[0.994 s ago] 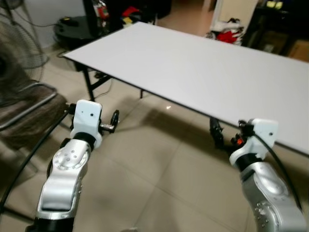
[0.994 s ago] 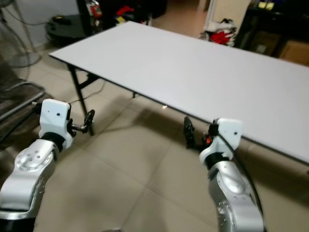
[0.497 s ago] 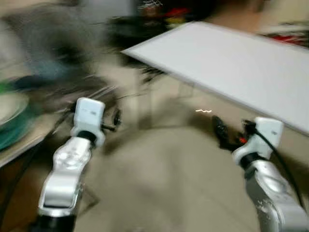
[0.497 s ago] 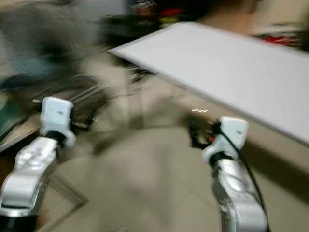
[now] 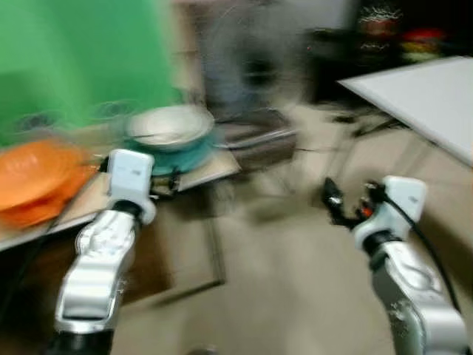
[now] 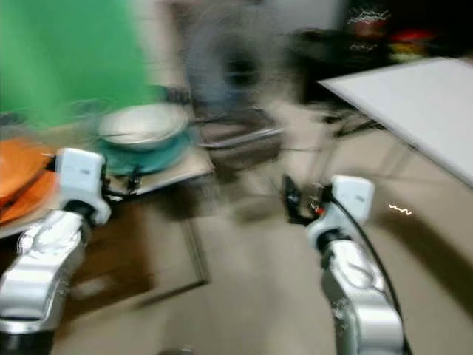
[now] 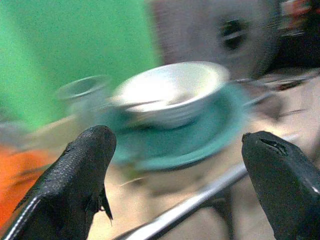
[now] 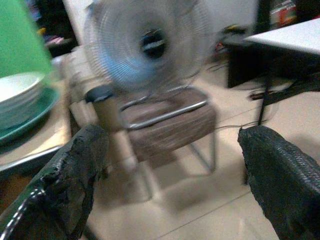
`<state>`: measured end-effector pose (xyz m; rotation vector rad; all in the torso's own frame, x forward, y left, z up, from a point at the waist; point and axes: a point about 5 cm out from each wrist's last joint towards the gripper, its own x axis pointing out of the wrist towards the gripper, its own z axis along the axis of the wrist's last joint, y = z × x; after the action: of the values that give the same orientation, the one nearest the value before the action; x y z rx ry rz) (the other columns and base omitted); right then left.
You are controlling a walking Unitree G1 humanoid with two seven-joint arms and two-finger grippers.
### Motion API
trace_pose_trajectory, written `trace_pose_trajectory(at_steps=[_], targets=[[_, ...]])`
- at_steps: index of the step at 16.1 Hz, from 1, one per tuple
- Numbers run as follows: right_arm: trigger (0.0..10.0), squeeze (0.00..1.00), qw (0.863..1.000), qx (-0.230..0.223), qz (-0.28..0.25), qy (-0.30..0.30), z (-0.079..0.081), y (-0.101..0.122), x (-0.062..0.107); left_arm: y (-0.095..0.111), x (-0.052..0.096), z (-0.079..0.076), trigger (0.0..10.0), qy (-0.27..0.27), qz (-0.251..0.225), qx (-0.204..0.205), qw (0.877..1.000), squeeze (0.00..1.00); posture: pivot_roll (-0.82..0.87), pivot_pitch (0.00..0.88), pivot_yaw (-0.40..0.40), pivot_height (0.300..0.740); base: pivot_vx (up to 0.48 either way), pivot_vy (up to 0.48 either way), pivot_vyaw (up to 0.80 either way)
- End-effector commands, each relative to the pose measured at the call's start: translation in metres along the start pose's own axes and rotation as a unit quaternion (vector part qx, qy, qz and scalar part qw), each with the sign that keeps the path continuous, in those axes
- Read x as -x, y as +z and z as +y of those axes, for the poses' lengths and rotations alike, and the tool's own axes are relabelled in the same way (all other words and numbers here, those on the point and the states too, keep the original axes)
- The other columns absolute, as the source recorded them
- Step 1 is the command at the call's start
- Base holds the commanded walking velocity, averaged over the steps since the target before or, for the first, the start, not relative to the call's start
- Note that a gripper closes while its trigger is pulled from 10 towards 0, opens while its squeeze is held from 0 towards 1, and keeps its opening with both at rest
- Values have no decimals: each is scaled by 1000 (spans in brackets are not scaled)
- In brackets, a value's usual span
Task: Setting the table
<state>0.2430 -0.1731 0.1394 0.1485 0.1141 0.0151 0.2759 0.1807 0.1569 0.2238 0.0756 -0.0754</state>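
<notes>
At the far left, an orange bowl on an orange plate is seen on a low side table (image 5: 211, 164), in front of a green backdrop (image 5: 81, 59). Beside it on the same table, a white bowl (image 7: 170, 92) is nested on a teal plate (image 7: 200, 137); a utensil appears to lie in the bowl, but blur prevents confirmation. This crockery is judged to be the tableware required for the task.

The left gripper (image 7: 177, 160) is held level before the bowl and plate, its jaws spread wide and nothing held, presumably for a first pick-up.

Further right, a brown chair (image 8: 167, 117) and a standing fan (image 8: 150, 45) are placed.

The right gripper (image 8: 170, 165) is held over the floor, jaws likewise spread and nothing held.

At the far right, the white table (image 5: 421, 96) to be set is seen, well apart from the crockery.
</notes>
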Motion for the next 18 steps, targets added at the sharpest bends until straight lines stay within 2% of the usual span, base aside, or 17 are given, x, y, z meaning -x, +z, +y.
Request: trace_pose_trajectory(at_steps=[1,11,13,15,18], targets=[[10000,0,1000,-3,-14,12,5,7,-2,9,-3,8,10000,19,-13,-12,1000,0,72,0,17,740,0,-480,800],[10000,0,1000,-7,-12,-5,-1,5,-5,11,-8,5,10000,14,-14,-15,1000,0,66,0,27,740,0,-463,771],[10000,0,999,-29,-16,-12,-2,6,-4,13,-10,3,10000,11,-19,-7,1000,0,57,0,34,740,0,0,0],[10000,0,999,-29,-11,-7,-2,4,-4,11,-11,0,10000,3,-11,-11,1000,0,53,0,37,740,0,0,0],[10000,0,999,-46,-6,-7,-2,2,-4,7,-12,-10,10000,-31,-11,-9,999,0,46,0,40,740,0,0,0]])
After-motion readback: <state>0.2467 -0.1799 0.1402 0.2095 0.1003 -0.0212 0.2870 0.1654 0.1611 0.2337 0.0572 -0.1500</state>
